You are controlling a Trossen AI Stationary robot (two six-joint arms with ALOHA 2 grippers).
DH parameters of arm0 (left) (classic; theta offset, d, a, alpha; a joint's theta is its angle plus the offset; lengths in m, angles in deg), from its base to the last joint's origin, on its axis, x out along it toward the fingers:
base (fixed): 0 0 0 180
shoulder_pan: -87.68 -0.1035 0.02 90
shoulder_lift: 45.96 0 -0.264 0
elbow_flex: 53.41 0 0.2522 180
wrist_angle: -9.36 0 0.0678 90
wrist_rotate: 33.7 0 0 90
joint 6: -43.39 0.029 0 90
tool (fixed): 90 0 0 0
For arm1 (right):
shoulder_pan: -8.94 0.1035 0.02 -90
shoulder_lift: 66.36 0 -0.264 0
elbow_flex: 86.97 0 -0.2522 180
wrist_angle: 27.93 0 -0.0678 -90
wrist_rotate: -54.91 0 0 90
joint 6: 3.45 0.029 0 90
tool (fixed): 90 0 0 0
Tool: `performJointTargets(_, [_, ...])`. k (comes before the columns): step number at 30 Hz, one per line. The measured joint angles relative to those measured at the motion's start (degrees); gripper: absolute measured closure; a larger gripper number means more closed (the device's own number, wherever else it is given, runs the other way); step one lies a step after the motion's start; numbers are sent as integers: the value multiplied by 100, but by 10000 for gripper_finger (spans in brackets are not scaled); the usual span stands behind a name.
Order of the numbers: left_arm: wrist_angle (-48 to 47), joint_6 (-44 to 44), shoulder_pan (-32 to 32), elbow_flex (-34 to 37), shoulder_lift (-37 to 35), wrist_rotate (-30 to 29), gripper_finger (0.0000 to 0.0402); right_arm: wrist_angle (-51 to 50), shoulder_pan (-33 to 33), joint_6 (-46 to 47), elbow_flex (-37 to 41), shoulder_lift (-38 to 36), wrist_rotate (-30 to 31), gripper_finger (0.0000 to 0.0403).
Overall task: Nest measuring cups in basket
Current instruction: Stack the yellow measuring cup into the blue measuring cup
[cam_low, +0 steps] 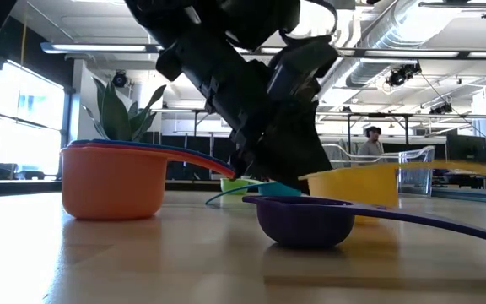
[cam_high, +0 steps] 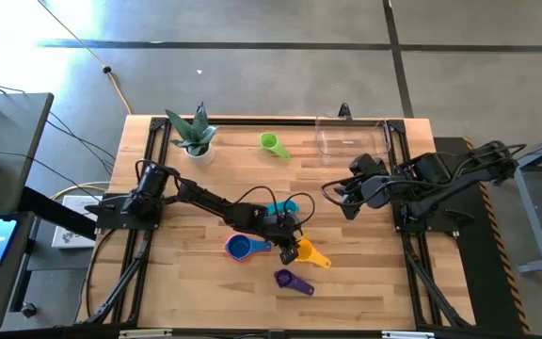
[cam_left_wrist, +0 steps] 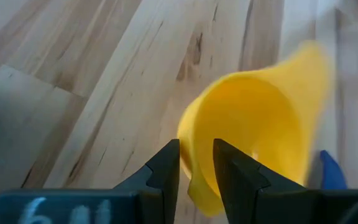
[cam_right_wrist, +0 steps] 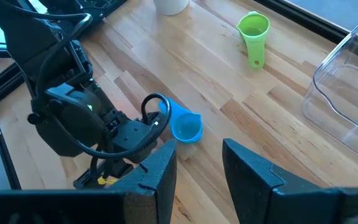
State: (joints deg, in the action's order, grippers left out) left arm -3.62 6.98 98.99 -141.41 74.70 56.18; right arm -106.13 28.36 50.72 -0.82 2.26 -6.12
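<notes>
Pale wooden tabletop (cam_high: 186,282) fills the high view, ringed by grey floor. On it the left hand (cam_high: 291,250) sits low over the yellow measuring cup (cam_high: 314,256), with the stacked blue and orange cups (cam_high: 240,248) just beside it, the purple cup (cam_high: 288,280) nearer the front edge, a teal cup (cam_high: 280,207) under the arm, and the green cup (cam_high: 271,143) far off near the clear basket (cam_high: 351,139). The right hand (cam_high: 346,198) waits beside the basket.

From the low view the yellow cup rides tilted behind the purple one.

The left wrist view shows both fingers (cam_left_wrist: 166,171) astride the cup's thin rim, 1 inside the bowl, 1 outside. Such a cup looks light, stiff and slick; a rim pinch may let it swing, so the flat handle seems the steadier hold.

The right wrist view shows that hand's fingers apart and holding nothing.
</notes>
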Motion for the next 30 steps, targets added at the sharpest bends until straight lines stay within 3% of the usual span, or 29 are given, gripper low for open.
performJointTargets(10, [52, 0, -4, 0, 7, 62, 377, 0, 0, -2, 0, 1, 4, 281])
performJointTargets(24, [13, -912, -162, 0, -10, 558, 379, 0, 2, -17, 0, 0, 7, 281])
performJointTargets(30, [-396, -1159, -195, 4, -341, 336, 379, -19, 1, -20, 0, 0, 80, 281])
